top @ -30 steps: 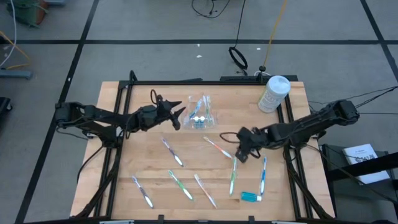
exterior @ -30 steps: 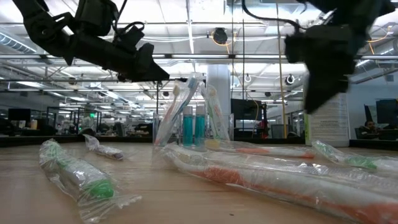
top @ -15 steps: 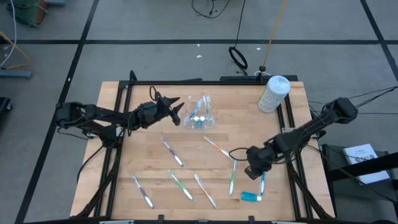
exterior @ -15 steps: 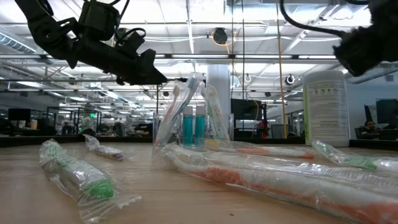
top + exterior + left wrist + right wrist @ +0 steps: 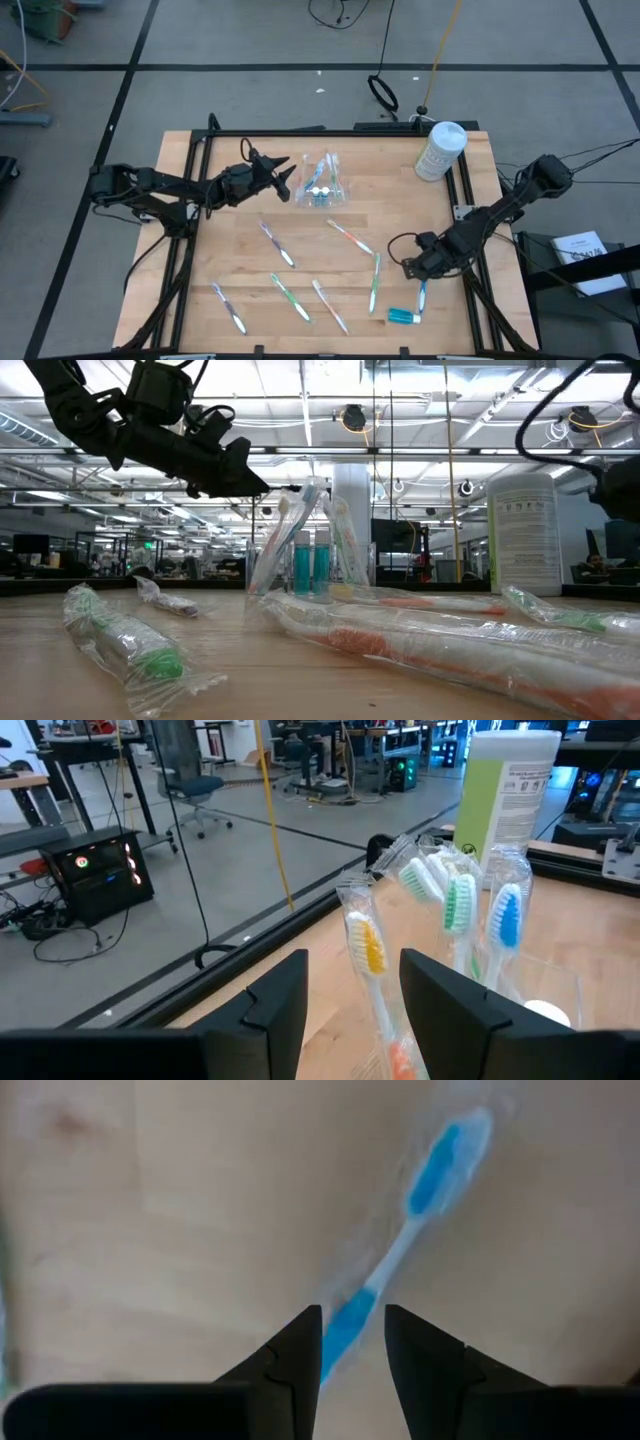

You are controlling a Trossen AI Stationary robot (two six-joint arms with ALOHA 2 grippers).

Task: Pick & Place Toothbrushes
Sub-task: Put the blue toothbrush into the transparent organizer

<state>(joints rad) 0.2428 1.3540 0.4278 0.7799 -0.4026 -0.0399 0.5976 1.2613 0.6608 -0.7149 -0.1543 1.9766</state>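
Several wrapped toothbrushes lie flat on the wooden table: a purple one (image 5: 277, 245), an orange-pink one (image 5: 350, 238), two green ones (image 5: 376, 282) (image 5: 291, 297) and a blue one (image 5: 423, 290). More stand upright in a clear cup (image 5: 320, 182), heads up (image 5: 460, 900). My right gripper (image 5: 412, 265) is open, low over the blue toothbrush (image 5: 420, 1190), with one finger on either side of its handle. I cannot tell whether it touches. My left gripper (image 5: 285, 178) is open and empty, just left of the cup, above the table (image 5: 250, 480).
A white canister (image 5: 440, 150) stands at the far right corner. A short blue tube with a white cap (image 5: 403, 316) lies near the front edge, close to the blue toothbrush. Two more toothbrushes (image 5: 229, 307) (image 5: 329, 305) lie at the front. Black rails (image 5: 190, 250) run along the table's sides.
My right gripper has gone toward the table's near right corner and down, from beside the orange-pink toothbrush to over the blue one. It has left the low view. No toothbrush has moved.
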